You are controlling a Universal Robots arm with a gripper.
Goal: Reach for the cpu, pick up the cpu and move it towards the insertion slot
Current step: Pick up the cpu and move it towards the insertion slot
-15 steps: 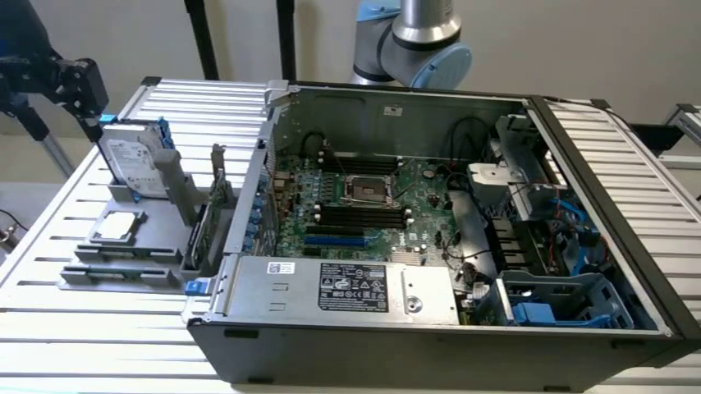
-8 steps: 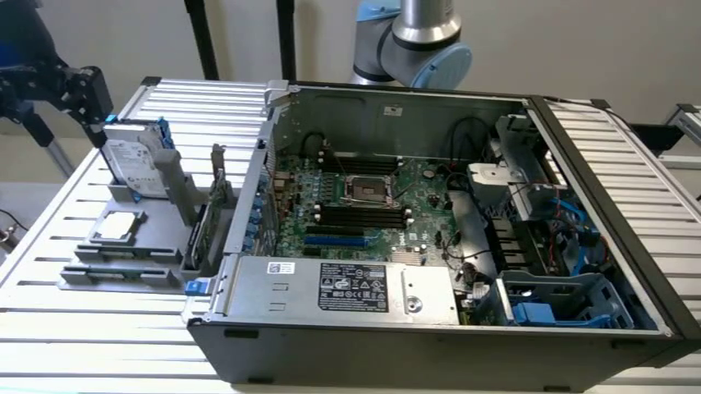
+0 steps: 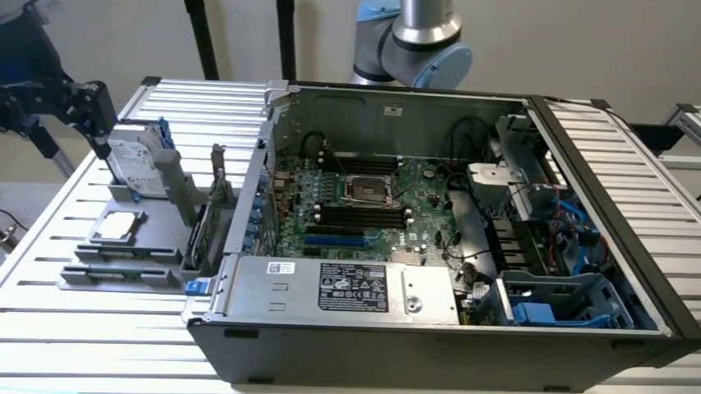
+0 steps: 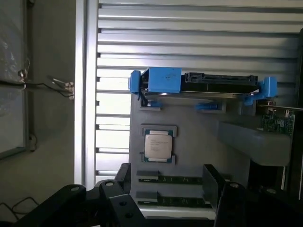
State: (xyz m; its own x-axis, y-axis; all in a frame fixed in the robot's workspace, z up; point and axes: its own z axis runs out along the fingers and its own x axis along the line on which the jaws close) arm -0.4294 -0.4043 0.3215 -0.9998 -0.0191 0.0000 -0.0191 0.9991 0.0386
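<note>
1. The gripper (image 4: 165, 182) hangs wide and empty over the cpu (image 4: 158, 146).
2. In the exterior view, the cpu lies at about 9 o'clock from the insertion slot (image 3: 365, 190).
3. I think it is best to descend centred and square, clear of the hard drive (image 4: 208, 82).

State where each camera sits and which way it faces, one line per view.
Exterior view: off the arm, raised, looking down on the open computer case and parts holder; the arm shows behind the case.
Wrist view: on the wrist, facing the cpu on the holder; the open end effector shows in the foreground.
Shared: the cpu, the holder and the blue-railed hard drive.
</note>
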